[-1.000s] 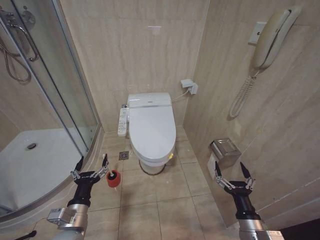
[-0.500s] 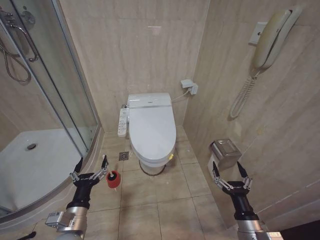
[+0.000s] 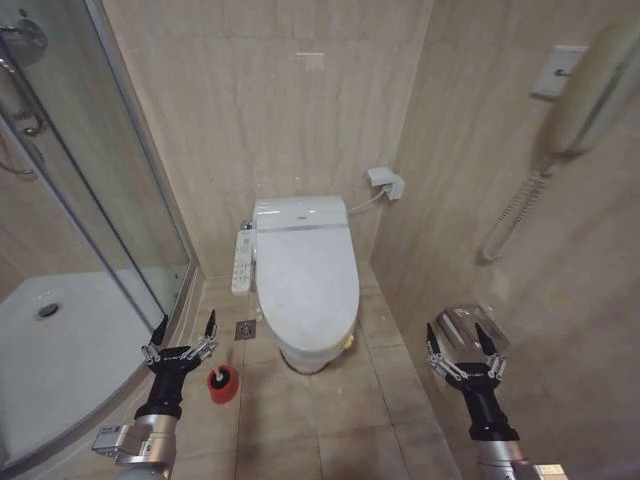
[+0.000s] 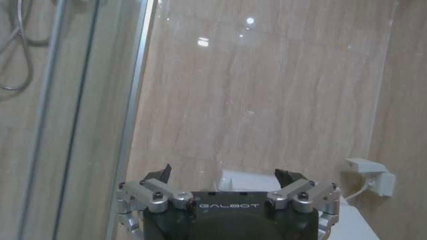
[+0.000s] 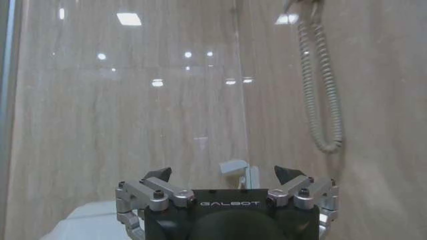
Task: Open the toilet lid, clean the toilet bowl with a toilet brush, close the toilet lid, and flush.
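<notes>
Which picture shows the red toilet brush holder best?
The head view: the toilet brush stands in its red holder on the floor, beside the left gripper. The wrist views face the back wall; the left one catches just the toilet's back corner, the right one a white edge.

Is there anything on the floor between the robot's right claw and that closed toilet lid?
Nothing visible does. The right gripper, fingers open, hangs in front of the metal paper holder on the right wall, beside the closed toilet lid. The toilet brush sits on the other side, near the left gripper.

The toilet lid (image 3: 305,290) looked glossy white plastic; wall tiles (image 3: 270,120) polished; shower door (image 3: 90,180) clear glass.
</notes>
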